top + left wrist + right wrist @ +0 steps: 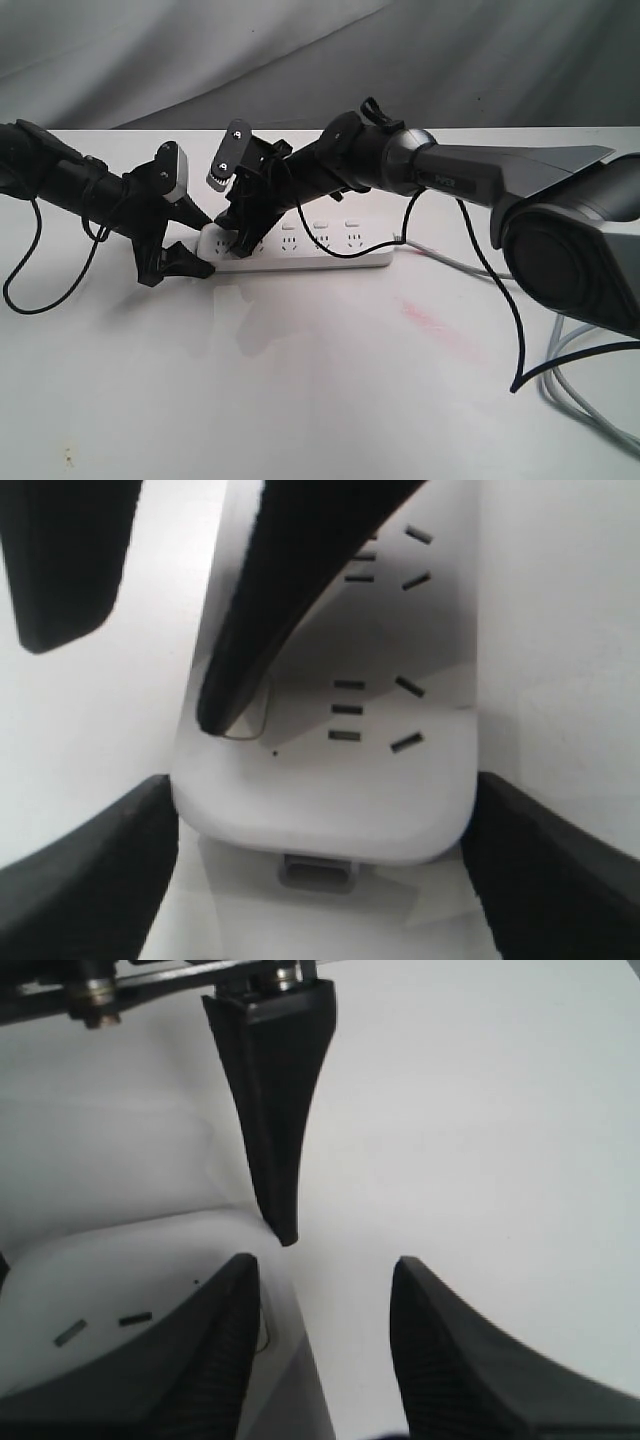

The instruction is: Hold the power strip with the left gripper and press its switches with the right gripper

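A white table (pixel 320 400) fills the lower view; a faint pink smear (pixel 430 322) marks it right of centre; a small dark speck (pixel 68 458) sits near its front left corner. Behind hangs a creased grey cloth (pixel 200 50).

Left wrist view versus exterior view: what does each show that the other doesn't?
Left wrist only: a fingertip of the right gripper resting on the end switch, and the left gripper pressed against both sides of the power strip. Exterior only: three uncovered switches, the grey cord, a pink smear. Both: the two grippers meeting at one end of the strip.
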Action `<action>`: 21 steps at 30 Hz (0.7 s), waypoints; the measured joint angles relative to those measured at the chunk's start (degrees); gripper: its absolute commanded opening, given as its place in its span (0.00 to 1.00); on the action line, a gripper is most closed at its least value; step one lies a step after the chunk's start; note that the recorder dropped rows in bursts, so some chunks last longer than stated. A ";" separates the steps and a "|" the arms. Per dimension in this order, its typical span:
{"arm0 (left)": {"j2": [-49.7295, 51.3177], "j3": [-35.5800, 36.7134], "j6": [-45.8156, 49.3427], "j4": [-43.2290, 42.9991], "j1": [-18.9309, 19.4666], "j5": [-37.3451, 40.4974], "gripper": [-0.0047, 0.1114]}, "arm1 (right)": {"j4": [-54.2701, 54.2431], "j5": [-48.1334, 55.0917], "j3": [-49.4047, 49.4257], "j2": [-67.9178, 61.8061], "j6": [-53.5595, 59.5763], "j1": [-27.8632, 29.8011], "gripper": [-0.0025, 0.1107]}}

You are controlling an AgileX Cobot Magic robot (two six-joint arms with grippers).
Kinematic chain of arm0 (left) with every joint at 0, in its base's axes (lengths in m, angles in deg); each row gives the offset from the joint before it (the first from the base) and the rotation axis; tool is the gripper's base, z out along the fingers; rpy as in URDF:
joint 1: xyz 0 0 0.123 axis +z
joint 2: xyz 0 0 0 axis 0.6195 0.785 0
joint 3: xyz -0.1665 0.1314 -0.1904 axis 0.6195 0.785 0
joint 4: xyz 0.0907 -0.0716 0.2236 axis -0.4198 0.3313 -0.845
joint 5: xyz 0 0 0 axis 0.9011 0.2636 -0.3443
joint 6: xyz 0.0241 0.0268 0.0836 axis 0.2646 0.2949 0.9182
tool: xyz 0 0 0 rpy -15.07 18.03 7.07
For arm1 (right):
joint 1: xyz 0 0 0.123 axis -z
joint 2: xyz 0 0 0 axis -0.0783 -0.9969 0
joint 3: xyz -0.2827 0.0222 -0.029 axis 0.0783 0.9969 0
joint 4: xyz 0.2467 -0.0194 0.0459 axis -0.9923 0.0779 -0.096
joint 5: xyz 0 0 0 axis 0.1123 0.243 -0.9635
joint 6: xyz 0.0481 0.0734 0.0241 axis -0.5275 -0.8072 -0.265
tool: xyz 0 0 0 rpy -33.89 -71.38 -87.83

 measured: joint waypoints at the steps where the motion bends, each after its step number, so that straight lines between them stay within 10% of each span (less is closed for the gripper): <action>1: 0.00 0.00 0.00 0.00 0.00 0.00 0.61 | 0.00 0.04 0.00 0.00 0.00 0.00 0.38; 21: 0.00 0.00 0.00 0.00 0.00 0.00 0.61 | -0.49 0.74 -0.73 -1.06 -0.43 0.00 0.38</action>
